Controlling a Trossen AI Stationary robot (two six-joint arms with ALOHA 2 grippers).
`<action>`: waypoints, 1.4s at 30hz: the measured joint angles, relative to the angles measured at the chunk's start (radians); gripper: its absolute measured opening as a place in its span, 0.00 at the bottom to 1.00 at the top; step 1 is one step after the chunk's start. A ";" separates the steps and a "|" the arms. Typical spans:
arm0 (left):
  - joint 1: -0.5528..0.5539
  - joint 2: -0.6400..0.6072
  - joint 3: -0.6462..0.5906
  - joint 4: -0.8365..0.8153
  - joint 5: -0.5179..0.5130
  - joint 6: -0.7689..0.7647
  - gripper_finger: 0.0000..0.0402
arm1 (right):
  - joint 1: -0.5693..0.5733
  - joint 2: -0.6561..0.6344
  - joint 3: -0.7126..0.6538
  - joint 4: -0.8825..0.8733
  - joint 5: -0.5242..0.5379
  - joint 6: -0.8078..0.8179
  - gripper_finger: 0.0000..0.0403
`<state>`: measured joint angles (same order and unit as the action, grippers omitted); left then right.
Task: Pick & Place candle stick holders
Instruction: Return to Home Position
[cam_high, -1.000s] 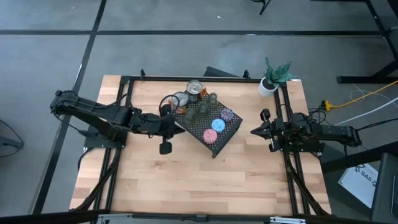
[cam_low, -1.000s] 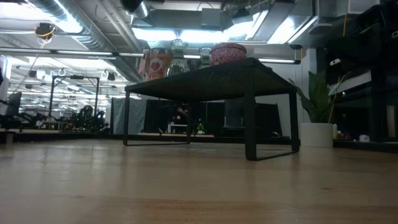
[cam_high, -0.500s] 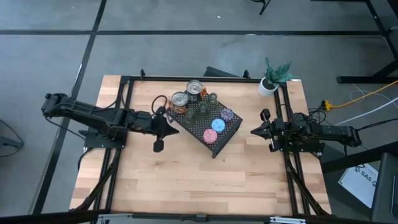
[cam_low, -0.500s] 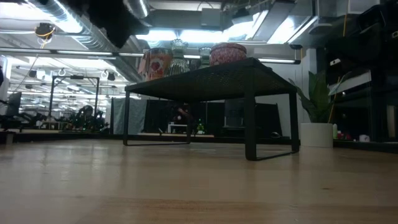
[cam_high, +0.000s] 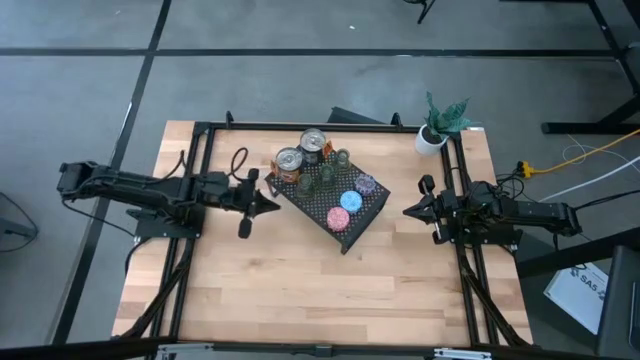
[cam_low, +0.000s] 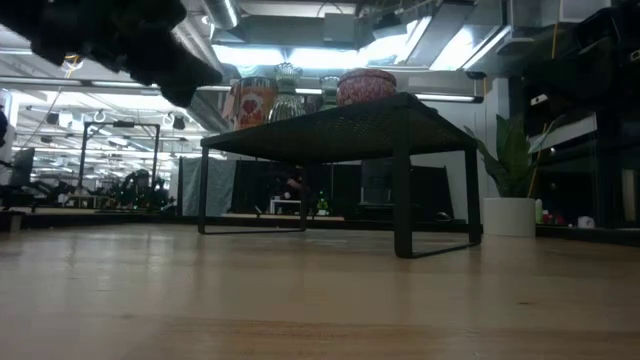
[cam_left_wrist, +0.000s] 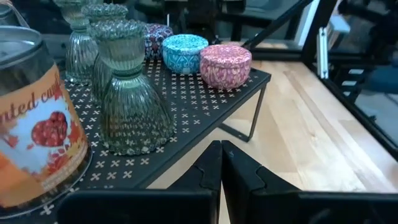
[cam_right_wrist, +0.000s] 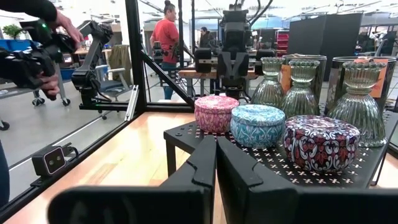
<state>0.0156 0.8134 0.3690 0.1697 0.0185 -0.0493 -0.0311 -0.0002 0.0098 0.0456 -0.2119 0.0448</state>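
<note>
Hanging just off the left corner of the black mesh shelf (cam_high: 368, 210), the left hand (cam_high: 270, 203) has both fingers pressed flat together w/ nothing btwn them. The right hand (cam_high: 408, 212) sits apart from the shelf's right side, near the desk (cam_high: 300, 300) edge. It is shut tight and empty too.

All holders stand on the shelf top. The pink tin (cam_high: 338, 218), blue tin (cam_high: 350, 200) and purple tin (cam_high: 366, 184) form a row along the side facing the right hand. Three green ribbed glass holders (cam_high: 326, 172) line up behind them. Two lidded candle jars (cam_high: 289, 159) sit at the far end.

Hard to see:
- **Left wrist view:** the purple tin is mostly hidden behind a glass holder. The nearest candle jar is cut by the frame edge, so its orange label w/ a red heart is only partly readable.
- **Right wrist view:** the jars show only in bits behind the glass, and the outermost glass holder is partly covered by the purple tin.
- **Low view:** the left arm (cam_low: 130, 40) is just a dark blur up in a corner, and its fingers can't be made out. The shelf is seen edge-on, so only the pink tin, one jar and some glass tops show above it. The other tins are hidden.

A white plant pot (cam_high: 432, 138) stands at the desk's far right corner. Beyond the desk is a person in a red top (cam_right_wrist: 166, 34), too small for detail.
</note>
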 joint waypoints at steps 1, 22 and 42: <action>0.004 -0.008 -0.020 0.029 0.008 0.000 0.00 | 0.000 0.000 0.000 0.000 0.000 0.000 0.04; 0.014 -0.126 -0.354 0.434 0.071 -0.094 0.00 | 0.000 0.000 0.000 0.000 0.000 0.000 0.04; 0.014 -0.332 -0.360 0.241 0.082 -0.068 0.00 | 0.000 0.000 0.000 0.000 0.000 0.000 0.04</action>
<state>0.0292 0.4809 0.0086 0.4106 0.1001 -0.1173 -0.0314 -0.0002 0.0101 0.0456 -0.2119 0.0448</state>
